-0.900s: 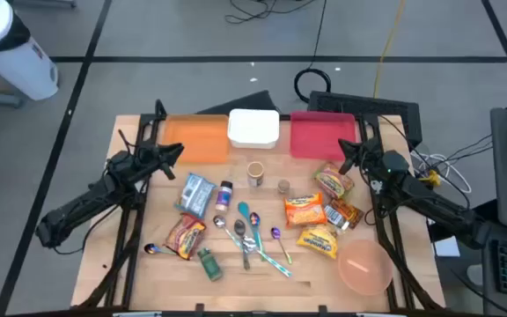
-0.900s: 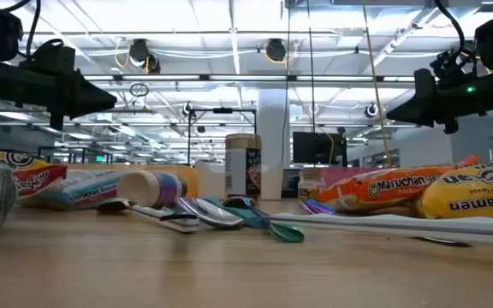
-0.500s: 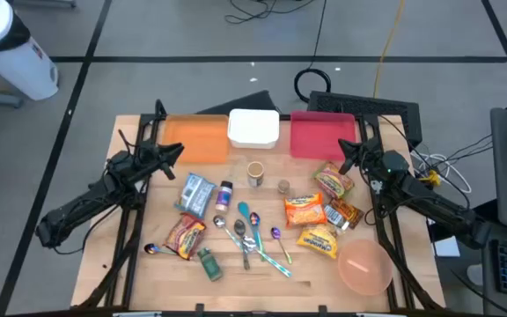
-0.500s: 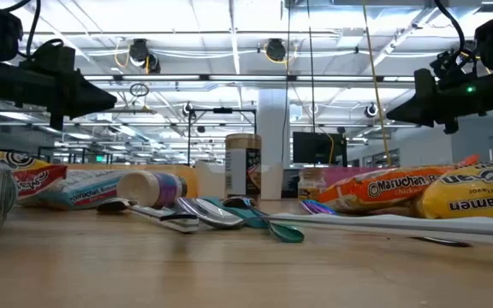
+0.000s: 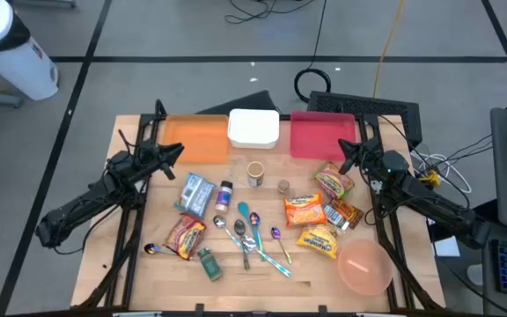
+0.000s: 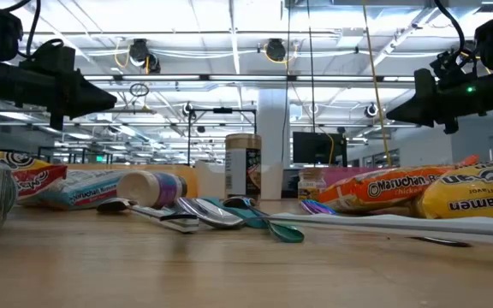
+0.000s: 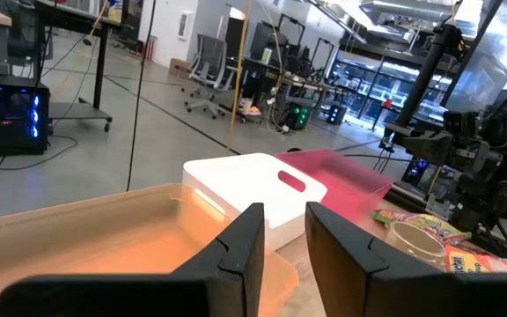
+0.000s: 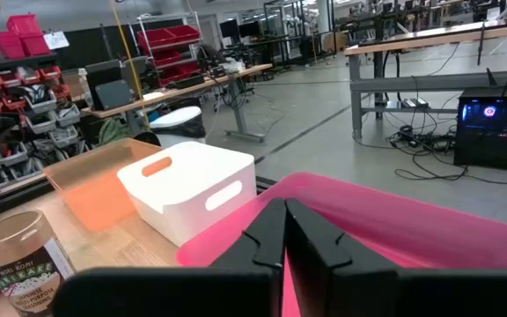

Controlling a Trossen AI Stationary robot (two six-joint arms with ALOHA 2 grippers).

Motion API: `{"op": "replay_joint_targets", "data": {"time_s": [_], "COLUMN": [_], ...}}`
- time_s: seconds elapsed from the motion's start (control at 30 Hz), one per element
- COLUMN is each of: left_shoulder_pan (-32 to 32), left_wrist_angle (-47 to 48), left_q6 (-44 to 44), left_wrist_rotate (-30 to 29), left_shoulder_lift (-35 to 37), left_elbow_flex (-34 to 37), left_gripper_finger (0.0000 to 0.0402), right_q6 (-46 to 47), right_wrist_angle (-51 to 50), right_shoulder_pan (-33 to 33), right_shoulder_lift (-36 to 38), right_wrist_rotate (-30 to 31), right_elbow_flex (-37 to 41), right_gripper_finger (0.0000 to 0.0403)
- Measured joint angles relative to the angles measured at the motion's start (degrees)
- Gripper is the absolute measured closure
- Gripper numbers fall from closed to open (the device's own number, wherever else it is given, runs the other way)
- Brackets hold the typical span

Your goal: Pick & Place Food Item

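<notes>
While both arms hover empty, left jaws (image 7: pixel 282 231) stand apart, right jaws (image 8: pixel 285 231) together.

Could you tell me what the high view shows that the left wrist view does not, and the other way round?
Only the high view shows the spoons, the pink bowl and the blue packet. Only the left wrist view shows the left gripper close up, its fingers slightly apart with nothing between them, and office chairs beyond the table. Both show the orange bin, white bin and pink bin.
</notes>
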State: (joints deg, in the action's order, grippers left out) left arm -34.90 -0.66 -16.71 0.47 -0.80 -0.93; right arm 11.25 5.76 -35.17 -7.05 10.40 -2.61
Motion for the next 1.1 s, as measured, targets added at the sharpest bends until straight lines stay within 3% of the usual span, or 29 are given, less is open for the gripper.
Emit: {"op": "replay_joint_targets", "data": {"time_s": [0.57,0.83,1.1], "left_shoulder_pan": [-0.01,-0.01,0.0], "left_wrist_angle": [0.02,0.01,0.0], "left_q6": [-0.02,-0.01,-0.01], "left_wrist_rotate": [0.0,0.0,0.0], "left_shoulder_lift": [0.0,0.0,0.0], "left_elbow_flex": [-0.02,-0.01,-0.02], "left_gripper_finger": [0.0311,0.0311,0.0311], "right_q6": [-0.34,-23.24,-27.39], "right_wrist_angle": [-0.02,0.46,0.07], "right_shoulder_pan": [0.01,-0.1,0.4], "right_shoulder_lift": [0.01,-0.07,-0.01], "right_wrist_rotate": [0.02,7.57,7.42], "right_elbow_flex": [0.0,0.0,0.0], "right_gripper_finger": [0.0399,0.0399,0.0399]}}
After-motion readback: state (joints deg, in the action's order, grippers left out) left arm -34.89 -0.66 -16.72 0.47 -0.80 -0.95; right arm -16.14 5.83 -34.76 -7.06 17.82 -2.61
